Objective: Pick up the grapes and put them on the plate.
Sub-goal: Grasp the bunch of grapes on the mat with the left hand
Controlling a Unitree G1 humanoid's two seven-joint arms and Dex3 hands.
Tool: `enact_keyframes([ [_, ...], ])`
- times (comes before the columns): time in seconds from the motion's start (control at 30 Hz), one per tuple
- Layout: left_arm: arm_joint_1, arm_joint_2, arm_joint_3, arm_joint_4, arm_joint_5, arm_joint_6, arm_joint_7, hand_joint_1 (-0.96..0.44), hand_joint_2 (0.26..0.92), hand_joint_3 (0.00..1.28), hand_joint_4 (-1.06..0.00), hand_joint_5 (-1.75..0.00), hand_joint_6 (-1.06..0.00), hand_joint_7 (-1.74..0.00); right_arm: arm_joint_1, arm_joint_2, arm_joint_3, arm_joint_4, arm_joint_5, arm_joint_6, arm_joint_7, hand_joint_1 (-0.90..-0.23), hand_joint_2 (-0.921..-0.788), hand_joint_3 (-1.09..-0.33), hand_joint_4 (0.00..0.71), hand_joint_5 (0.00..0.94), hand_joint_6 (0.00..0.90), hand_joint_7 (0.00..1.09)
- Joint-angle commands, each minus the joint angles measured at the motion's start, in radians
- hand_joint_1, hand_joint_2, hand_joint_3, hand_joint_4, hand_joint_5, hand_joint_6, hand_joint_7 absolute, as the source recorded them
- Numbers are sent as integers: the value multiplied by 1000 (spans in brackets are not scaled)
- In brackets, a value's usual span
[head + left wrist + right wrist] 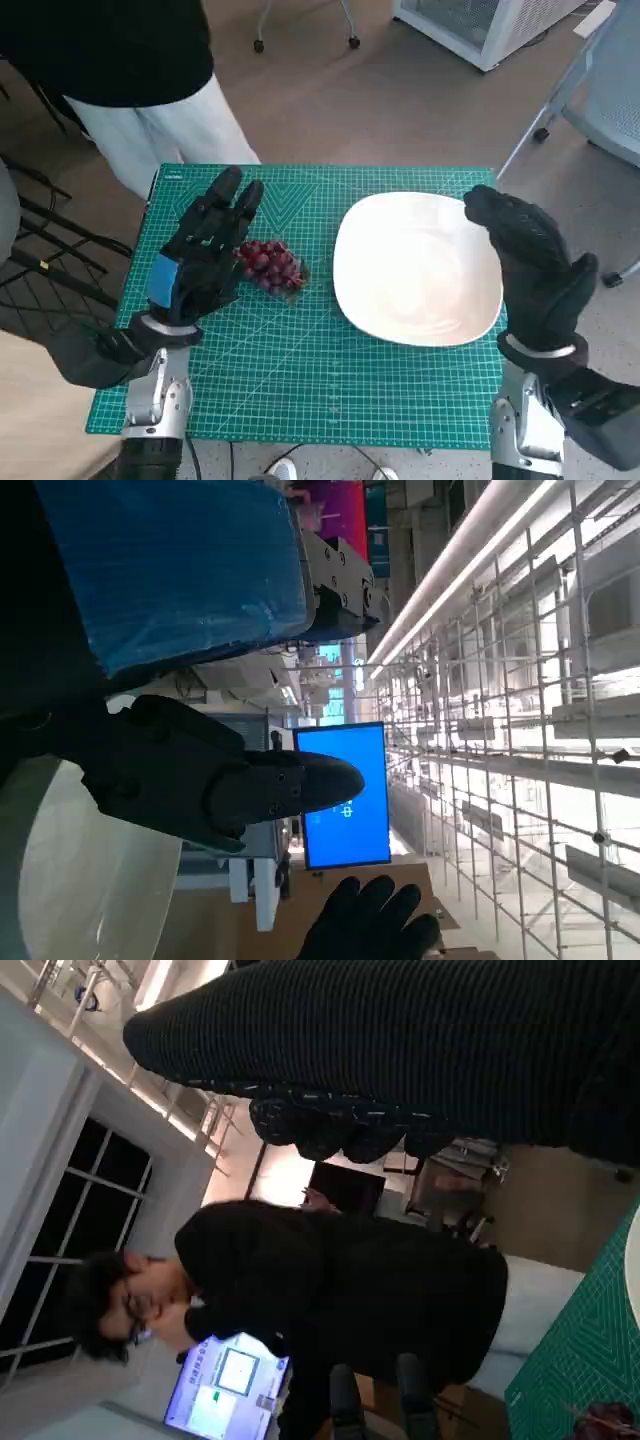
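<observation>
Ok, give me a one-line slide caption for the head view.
Left hand beside the grapes on the green mat, empty white plate alongside, right hand at the plate's edge.

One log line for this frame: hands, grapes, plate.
left hand: beside grapes, not holding | right hand: over plate edge, holding nothing | grapes: on mat | plate: bare

Blue-taped black left robot hand (200,255), knit-gloved right robot hand (535,270)

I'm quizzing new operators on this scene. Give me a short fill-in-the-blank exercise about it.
1. The grapes lie on the green ____ , not on the plate.
2. The plate is ____ in colour.
3. The hand nearest the grapes is the ____ hand.
4. The right hand hovers at the plate's ____ edge.

Missing words: mat; white; left; right
</observation>
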Motion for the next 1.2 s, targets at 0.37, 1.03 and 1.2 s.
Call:
enact_keyframes([
  [0.37, -56, 183, -41, -30, 340, -68, 104, -548, 910, 122, -140, 0, -244, -1, 5, -8, 1, 7, -9, 18, -2, -659, -921, -709, 326, 1, 29, 392],
  [1.03, -136, 373, -288, -287, 1027, 523, 96, -419, 686, 1, 1, 1, -83, -15, -2, -11, -7, 13, 6, 23, 3, -657, -921, -711, 326, 1, 27, 393],
  [1.2, -176, 363, -341, -247, 1051, 596, 82, -403, 684, 1, 1, 1, -91, -15, -2, -10, -7, 12, 2, 20, 1, -659, -921, -711, 326, 1, 27, 394],
])
